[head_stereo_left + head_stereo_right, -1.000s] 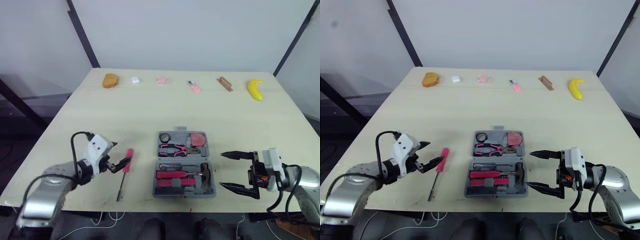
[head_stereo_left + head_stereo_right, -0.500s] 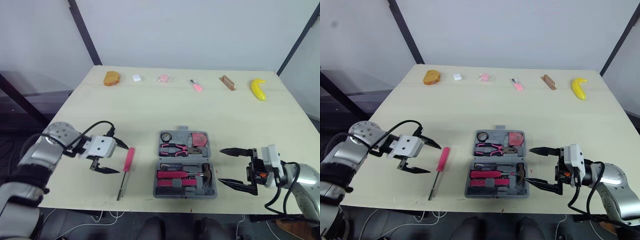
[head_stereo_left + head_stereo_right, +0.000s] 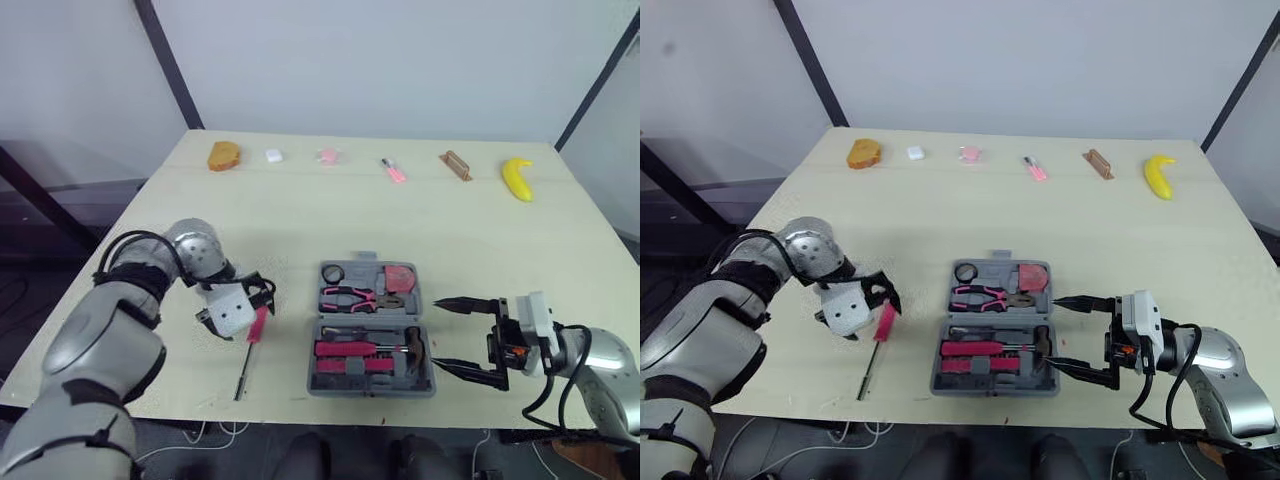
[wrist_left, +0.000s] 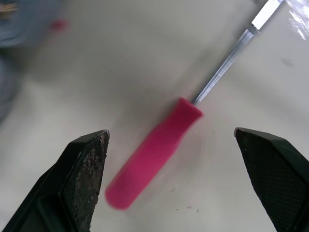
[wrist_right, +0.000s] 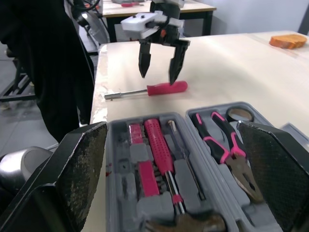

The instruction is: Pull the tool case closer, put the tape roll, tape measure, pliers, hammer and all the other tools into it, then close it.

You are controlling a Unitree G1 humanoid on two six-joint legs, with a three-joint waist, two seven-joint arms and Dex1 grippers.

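Lower centre: case [image 3: 370,330] open, mostly packed. Lower left: screwdriver [image 4: 159,145] loose on bench [image 3: 300,220], under wide left tool [image 5: 159,72]. Right tool [image 3: 445,335] wide, empty. Closing pending.

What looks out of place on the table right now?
The pink-handled screwdriver lies loose on the table, to the left of the open tool case, while the other tools sit in their slots. The left pincer hangs open over its handle. A banana at the far edge is no tool.
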